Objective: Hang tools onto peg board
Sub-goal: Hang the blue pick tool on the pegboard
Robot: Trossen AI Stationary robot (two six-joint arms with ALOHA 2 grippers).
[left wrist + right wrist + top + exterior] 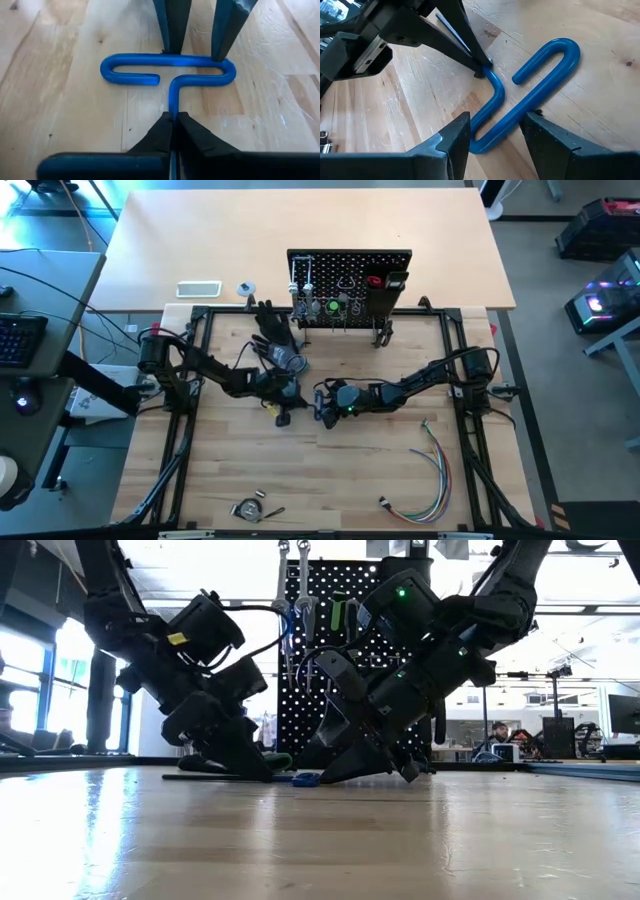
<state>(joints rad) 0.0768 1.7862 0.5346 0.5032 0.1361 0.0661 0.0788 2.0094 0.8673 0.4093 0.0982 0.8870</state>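
Left claw (172,122) pinches the thin stem of the blue-handled loop hex key (170,70) on the wooden worktop (60,100); right claw (495,132) straddles its handle, fingers wide

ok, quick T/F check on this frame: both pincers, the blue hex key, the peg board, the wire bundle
1. The left pincer is shut on the shaft of the blue-handled hex key. True.
2. The hex key is lifted clear of the table. False: it lies flat on the wood in both wrist views.
3. The right pincer is open, one finger on each side of the blue handle. True.
4. The peg board is bare. False: silver wrenches and other tools already hang on it.
5. The bundle of coloured wires is held by the right pincer. False: it lies on the table apart from both arms.
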